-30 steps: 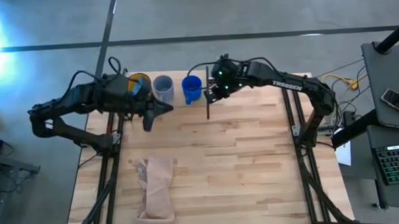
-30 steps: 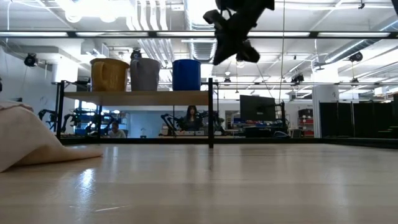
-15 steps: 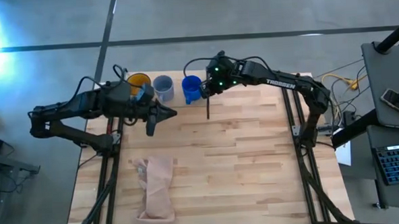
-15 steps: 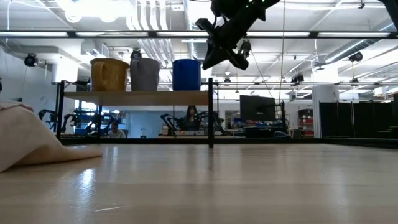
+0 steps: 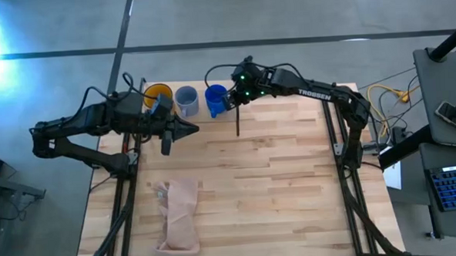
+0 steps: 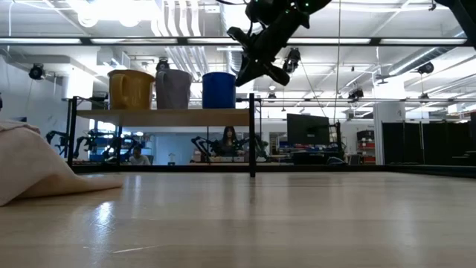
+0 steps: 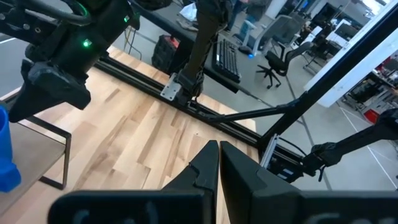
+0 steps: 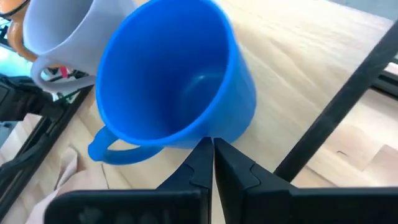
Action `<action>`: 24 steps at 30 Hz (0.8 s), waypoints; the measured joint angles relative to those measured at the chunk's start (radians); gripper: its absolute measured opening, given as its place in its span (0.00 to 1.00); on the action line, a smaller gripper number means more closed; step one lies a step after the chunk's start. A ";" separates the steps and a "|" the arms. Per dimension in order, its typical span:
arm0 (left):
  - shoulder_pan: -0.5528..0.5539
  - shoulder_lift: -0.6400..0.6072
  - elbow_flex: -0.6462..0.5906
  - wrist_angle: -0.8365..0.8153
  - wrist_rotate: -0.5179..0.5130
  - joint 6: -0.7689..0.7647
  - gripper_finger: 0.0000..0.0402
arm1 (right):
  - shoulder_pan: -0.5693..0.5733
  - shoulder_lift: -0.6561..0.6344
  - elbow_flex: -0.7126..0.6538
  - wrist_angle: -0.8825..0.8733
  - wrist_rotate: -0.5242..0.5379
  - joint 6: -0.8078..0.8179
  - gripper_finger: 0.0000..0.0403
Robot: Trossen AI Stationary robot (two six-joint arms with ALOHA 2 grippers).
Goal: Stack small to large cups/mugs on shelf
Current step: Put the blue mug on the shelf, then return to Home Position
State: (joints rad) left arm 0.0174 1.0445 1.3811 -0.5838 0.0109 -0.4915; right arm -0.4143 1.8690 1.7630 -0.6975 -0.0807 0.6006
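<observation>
High view: three mugs in a row on the shelf [image 5: 200, 116] at the far edge of the table [image 5: 277, 187] — yellow-orange mug [image 5: 159, 95], pale grey-blue mug [image 5: 187, 99], bright blue mug [image 5: 215, 98]. Right gripper [image 5: 231, 99] touching the bright blue mug's side; left gripper [image 5: 189, 128] just in front of the shelf, near the grey-blue mug. Tan cloth [image 5: 179, 213] lying well apart, toward the near left.

Low view: mugs upright on the shelf board [image 6: 163, 116], yellow-orange [image 6: 131, 89], grey-blue [image 6: 173, 88], bright blue [image 6: 219, 89]; right gripper [image 6: 256, 56] tilted above the bright blue mug's rim at the post end.

Left wrist view: left fingers [image 7: 208, 165] pressed together, holding nothing, over bare tabletop.

Right wrist view: right fingers [image 8: 202, 158] pressed together against the outside wall of the bright blue mug [image 8: 174, 81], nothing between them; grey-blue mug [image 8: 74, 31] just beside.
</observation>
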 joint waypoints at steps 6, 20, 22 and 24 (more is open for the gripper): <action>0.000 0.001 0.000 0.000 0.000 0.002 0.00 | -0.004 -0.004 0.000 -0.017 0.072 -0.005 0.02; 0.000 -0.036 0.000 0.021 -0.069 -0.037 0.00 | 0.232 -0.304 0.057 -0.064 0.445 -0.218 0.02; -0.005 -0.035 0.000 0.058 -0.062 -0.029 0.00 | 0.282 -0.358 0.063 -0.089 0.442 -0.206 0.02; -0.024 -0.029 -0.004 0.052 -0.029 0.023 0.00 | 0.331 -0.409 0.063 -0.082 0.443 -0.173 0.02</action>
State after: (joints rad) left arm -0.0070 1.0158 1.3773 -0.5323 -0.0178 -0.4684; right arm -0.0833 1.4605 1.8256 -0.7797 0.3626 0.4281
